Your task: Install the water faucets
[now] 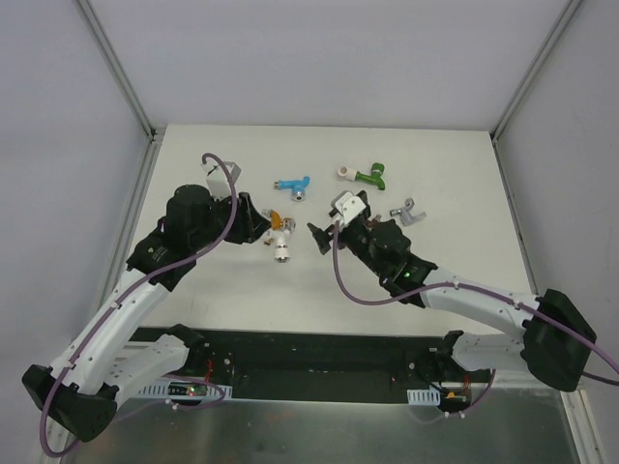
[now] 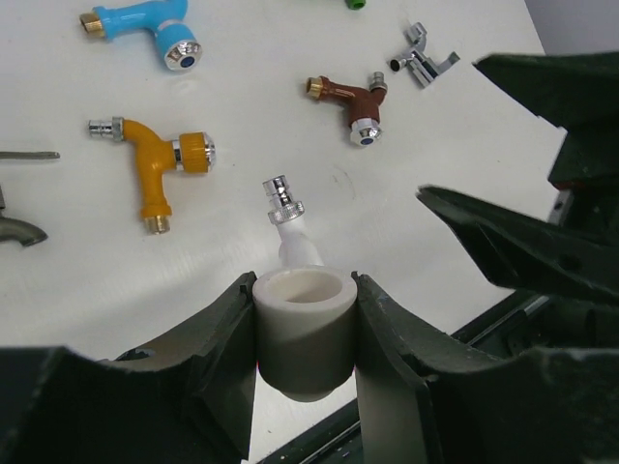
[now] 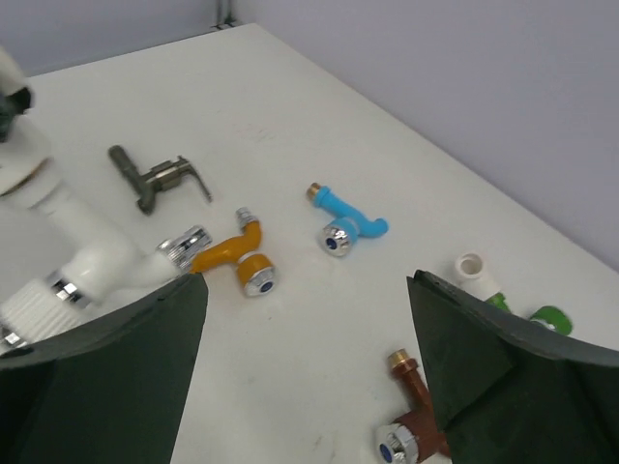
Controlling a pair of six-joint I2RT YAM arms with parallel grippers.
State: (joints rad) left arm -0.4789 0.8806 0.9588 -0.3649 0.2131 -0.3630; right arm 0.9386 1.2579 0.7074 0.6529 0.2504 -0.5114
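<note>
The left gripper (image 2: 304, 298) is clamped tight on a short white pipe fitting (image 2: 302, 338), open mouth facing the wrist cam. The white faucet (image 2: 293, 242) sticks out the far end of it, silvery tip pointing away. That whole bundle is held up in the air, well above the orange faucet (image 2: 155, 164). My read is that the left arm is playing vise, keeping the fitting steady so the tap can be turned into it. I can't tell how deep the thread is seated.

The right gripper (image 3: 308, 280) is near the white faucet, on its right. Its jaws are spread wide with nothing between them, and the white faucet shows right beside one of its fingers. It looks lined up to grab the tap body and twist, but that's a guess.

The others just lie loose on the table:
- blue faucet (image 2: 145, 24): beyond the orange one
- brown faucet (image 2: 348, 100): off to its right
- grey faucet (image 2: 423, 60): further right again
- green faucet (image 3: 544, 319): beyond and to the right, with a second white fitting (image 3: 472, 271) beside it

Spread out like that, each one has room for fingers to get round it.
</note>
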